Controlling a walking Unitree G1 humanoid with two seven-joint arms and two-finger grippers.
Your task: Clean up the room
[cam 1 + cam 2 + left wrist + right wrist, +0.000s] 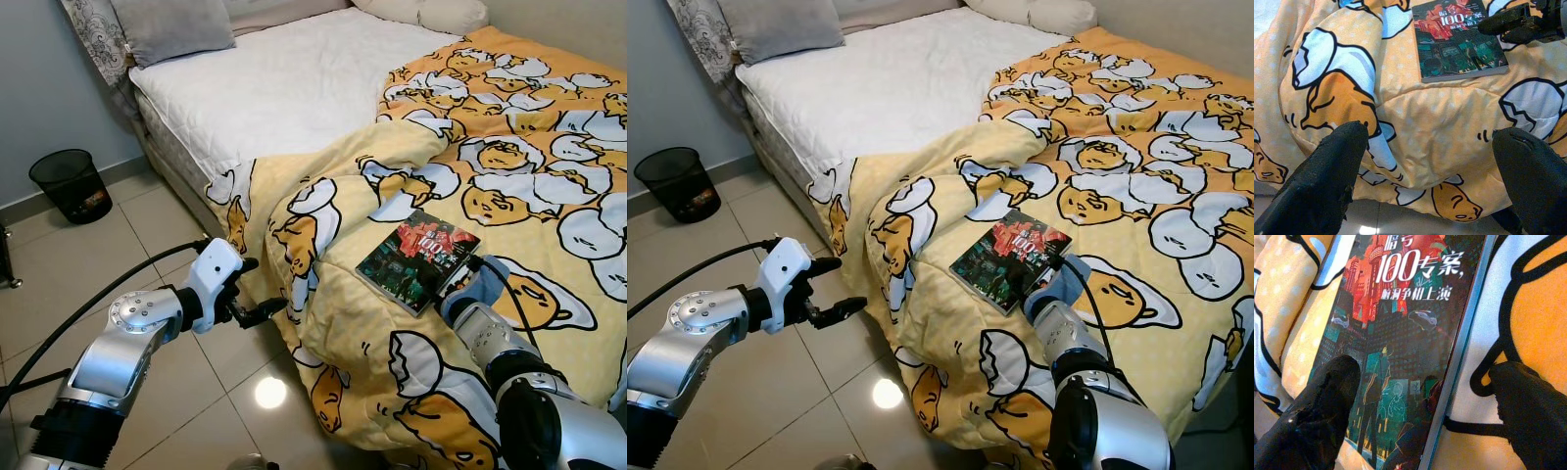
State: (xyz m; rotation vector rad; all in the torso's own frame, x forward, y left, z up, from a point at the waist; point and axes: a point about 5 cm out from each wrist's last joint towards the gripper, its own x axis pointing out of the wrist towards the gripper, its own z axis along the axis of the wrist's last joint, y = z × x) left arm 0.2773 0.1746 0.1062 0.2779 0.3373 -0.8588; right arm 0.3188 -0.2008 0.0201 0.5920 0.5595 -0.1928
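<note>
As it lies flat on the duvet [392, 372], book [418, 259]: right tool [1420, 396] spread astride its edge for pickup; left tool [257, 289] spread, idle

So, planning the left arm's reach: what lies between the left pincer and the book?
Only rumpled duvet between left pincer and book, per the left wrist view.

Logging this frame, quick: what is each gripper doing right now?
Left gripper: open, holding nothing, beside the folded quilt.
Right gripper: open, jaws straddling the edge of the book, not closed on it.
</note>
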